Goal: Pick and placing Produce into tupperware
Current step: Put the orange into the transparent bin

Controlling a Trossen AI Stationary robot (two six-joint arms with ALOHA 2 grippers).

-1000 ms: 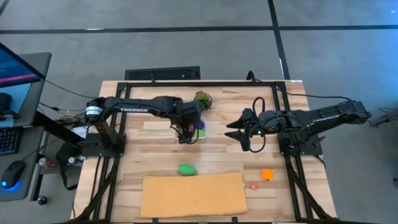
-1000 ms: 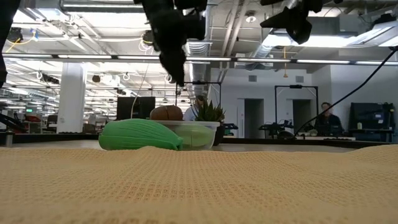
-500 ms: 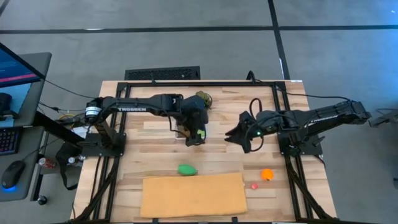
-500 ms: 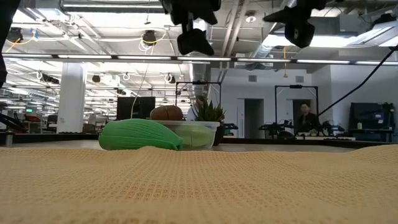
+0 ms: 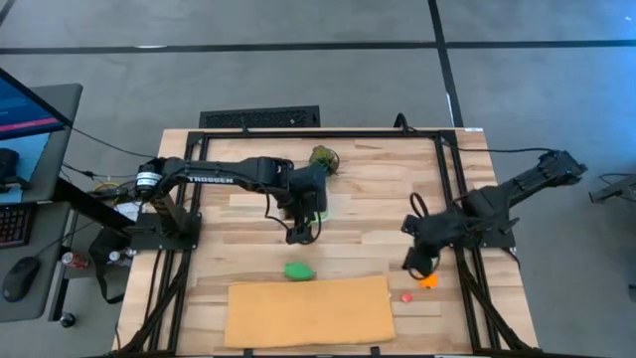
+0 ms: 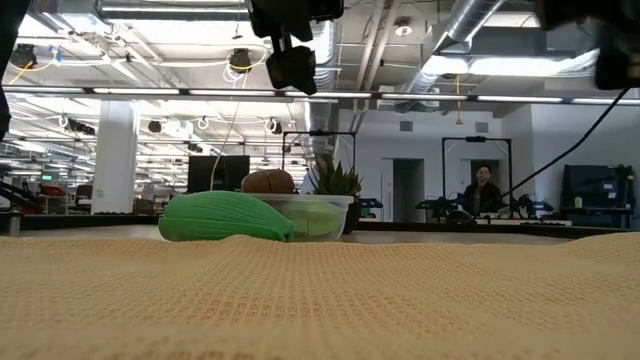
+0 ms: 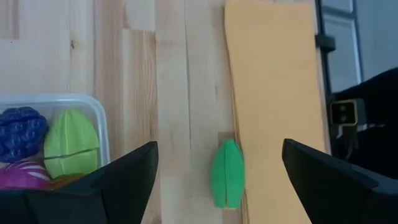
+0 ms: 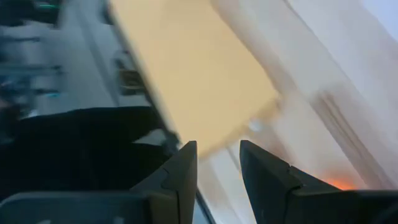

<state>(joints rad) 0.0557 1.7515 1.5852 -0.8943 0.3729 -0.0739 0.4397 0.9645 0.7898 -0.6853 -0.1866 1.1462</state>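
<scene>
From above, the left gripper point(image 5: 301, 235) hangs over the tub point(image 5: 319, 206) on the bench point(image 5: 373, 189), and the right gripper point(image 5: 415, 265) sits beside an orange piece point(image 5: 428, 281). A green piece point(image 5: 298, 270) lies by the tan sheet point(image 5: 308, 311).

Left wrist: fingers point(image 7: 127, 171) wide, nothing between them; tub point(image 7: 99, 118) holds produce.

Right wrist: fingers point(image 8: 180, 174) narrow, empty.

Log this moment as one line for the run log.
left gripper: open, above tupperware | right gripper: by orange piece, holding nothing | green piece: on table beside tan sheet
</scene>
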